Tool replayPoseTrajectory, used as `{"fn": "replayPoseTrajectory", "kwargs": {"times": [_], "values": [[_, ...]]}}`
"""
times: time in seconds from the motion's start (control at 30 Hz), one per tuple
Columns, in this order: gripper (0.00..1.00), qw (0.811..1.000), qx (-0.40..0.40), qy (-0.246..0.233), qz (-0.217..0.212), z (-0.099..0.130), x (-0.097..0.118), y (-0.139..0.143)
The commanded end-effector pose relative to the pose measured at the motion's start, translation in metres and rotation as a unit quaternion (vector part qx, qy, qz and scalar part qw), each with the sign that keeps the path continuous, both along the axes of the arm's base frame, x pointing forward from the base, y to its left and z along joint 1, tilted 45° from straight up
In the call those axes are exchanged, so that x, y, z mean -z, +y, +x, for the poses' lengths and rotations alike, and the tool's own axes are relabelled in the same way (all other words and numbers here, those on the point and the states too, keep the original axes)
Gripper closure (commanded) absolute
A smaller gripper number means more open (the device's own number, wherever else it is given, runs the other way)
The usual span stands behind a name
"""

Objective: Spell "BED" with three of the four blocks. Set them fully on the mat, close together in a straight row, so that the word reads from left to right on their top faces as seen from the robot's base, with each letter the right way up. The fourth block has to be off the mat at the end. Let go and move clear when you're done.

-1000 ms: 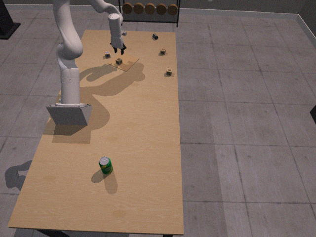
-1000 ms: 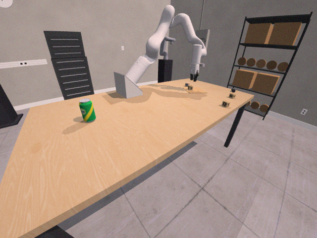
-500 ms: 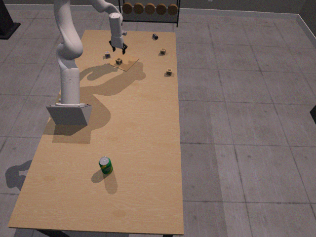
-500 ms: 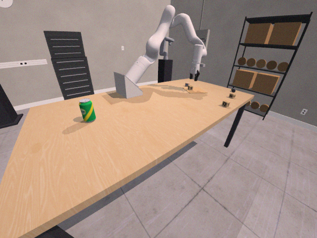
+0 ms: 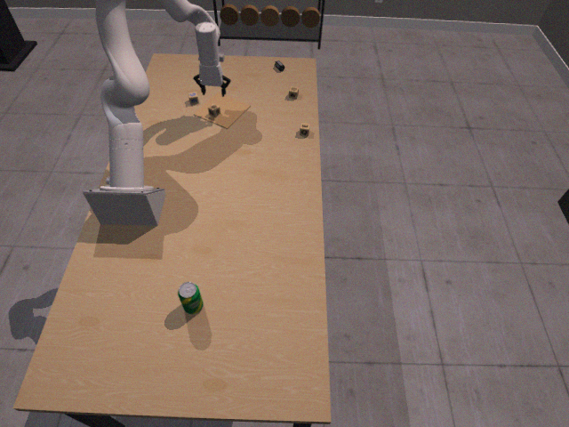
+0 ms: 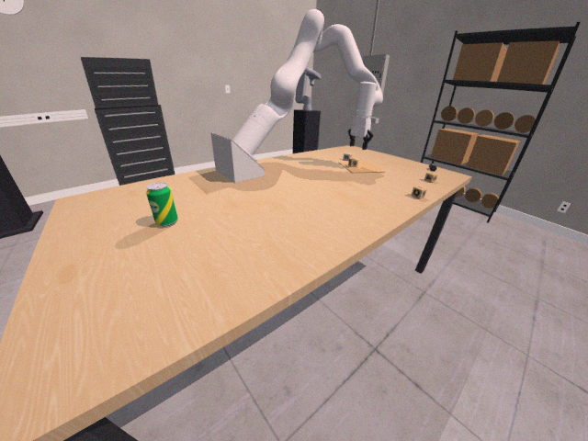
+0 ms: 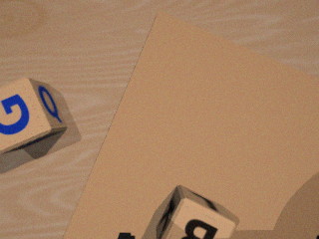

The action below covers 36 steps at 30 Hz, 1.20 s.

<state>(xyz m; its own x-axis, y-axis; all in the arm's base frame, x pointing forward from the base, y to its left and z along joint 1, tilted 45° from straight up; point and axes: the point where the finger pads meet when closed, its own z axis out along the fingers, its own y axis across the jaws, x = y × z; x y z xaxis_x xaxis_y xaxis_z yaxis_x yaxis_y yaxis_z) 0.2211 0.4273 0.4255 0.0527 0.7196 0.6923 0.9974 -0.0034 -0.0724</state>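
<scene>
Grey floor tiles surround the long wooden table [image 5: 238, 257], with a black shelf rack [image 6: 498, 118] at its far end. On my feed the gripper [image 5: 212, 88] hangs wide open and empty above the mat [image 5: 232, 112]. One black-lettered block [image 5: 213, 110] sits on the mat, a blue-lettered block [image 5: 193, 97] just beside the mat, two more blocks [image 5: 293, 92] [image 5: 304, 130] well apart from it.

- I see a green soda can [image 5: 190, 297] standing upright on the wooden table [image 5: 257, 276], well apart from everything else.
- A small dark object [image 5: 278, 66] lies near the table's far edge; I can't make out what it is.
- A black shelf rack [image 6: 503, 118] beyond the table holds cardboard boxes [image 6: 503, 62] and round discs [image 6: 484, 118].
</scene>
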Motion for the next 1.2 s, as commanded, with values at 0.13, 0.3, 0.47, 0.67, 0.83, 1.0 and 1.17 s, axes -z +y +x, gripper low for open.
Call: {"fn": "replayPoseTrajectory", "kwargs": {"times": [0.13, 0.3, 0.47, 0.67, 0.83, 1.0, 1.17], "values": [[0.00, 0.991, -0.095, -0.092, 0.013, -0.001, 0.000, -0.004], [0.00, 0.978, -0.150, -0.146, 0.017, -0.002, 0.000, -0.006], [0.00, 0.961, -0.198, -0.192, 0.020, -0.003, 0.001, -0.008], [0.00, 0.934, -0.255, -0.248, 0.024, -0.004, 0.001, -0.010], [0.00, 0.904, -0.306, -0.298, 0.027, -0.005, 0.001, -0.012], [0.00, 0.881, -0.338, -0.330, 0.029, -0.005, 0.002, -0.013], [0.00, 0.854, -0.371, -0.362, 0.031, -0.006, 0.002, -0.015]]}}
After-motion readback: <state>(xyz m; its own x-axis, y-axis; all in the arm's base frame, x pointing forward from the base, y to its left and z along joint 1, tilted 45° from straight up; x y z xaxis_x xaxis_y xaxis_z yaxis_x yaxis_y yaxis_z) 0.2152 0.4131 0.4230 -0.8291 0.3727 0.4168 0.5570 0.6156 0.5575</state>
